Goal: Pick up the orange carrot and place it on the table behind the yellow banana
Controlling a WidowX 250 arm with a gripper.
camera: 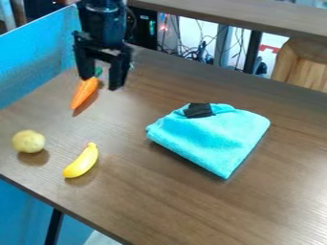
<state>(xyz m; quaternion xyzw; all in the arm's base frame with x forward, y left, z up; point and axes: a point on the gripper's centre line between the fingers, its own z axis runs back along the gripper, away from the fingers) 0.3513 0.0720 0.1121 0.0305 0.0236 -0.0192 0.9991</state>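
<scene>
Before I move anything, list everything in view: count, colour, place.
carrot: 1, orange with green top, upper left of table, nearest the gripper
round item, possibly a potato: 1, pale yellow, near left edge of table
banana: 1, yellow, right of the round item
folded cloth: 1, turquoise, centre right
patch: 1, black, on the cloth's far edge
table: 1, brown, under all of these
panel: 1, blue, upper left
ledge: 1, brown, top right
cables: several, mostly dark, behind table
arm: 1, black, from top edge
gripper: 1, black, open, upper left
</scene>
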